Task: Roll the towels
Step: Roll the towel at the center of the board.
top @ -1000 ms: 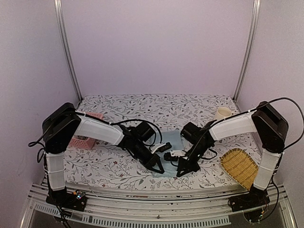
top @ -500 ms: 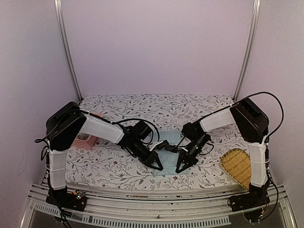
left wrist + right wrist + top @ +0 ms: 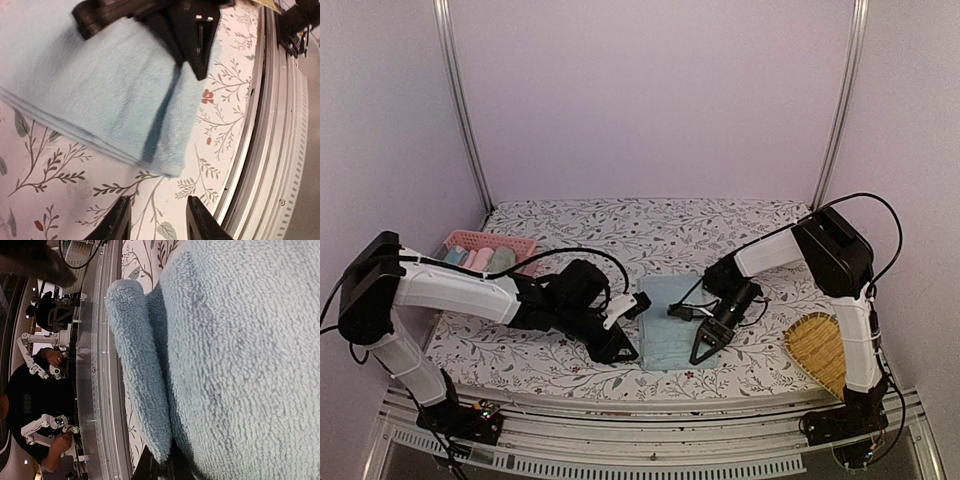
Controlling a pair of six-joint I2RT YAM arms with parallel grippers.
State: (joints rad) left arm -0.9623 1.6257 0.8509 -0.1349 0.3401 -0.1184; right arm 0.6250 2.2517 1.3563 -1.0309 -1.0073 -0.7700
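A light blue towel (image 3: 668,322) lies flat on the flowered table between both arms, its near edge turned over into a short roll (image 3: 172,125). My right gripper (image 3: 701,354) is shut on that rolled edge (image 3: 142,390) at the towel's near right corner, the fingers (image 3: 165,467) pinching the terry cloth. The same gripper shows as a black wedge (image 3: 197,37) lying on the towel in the left wrist view. My left gripper (image 3: 623,353) sits just left of the towel's near corner, low over the tablecloth. It (image 3: 157,222) is open, nothing between its fingers (image 3: 117,220).
A pink lattice basket (image 3: 490,238) at the back left holds rolled cloths. A woven bamboo tray (image 3: 822,352) lies at the front right. The metal rail of the table's near edge (image 3: 280,125) runs close beside the towel's roll (image 3: 95,365).
My left gripper has let go of the towel's edge, opened and drawn back to the left off the towel. The right gripper stays shut on the rolled edge.
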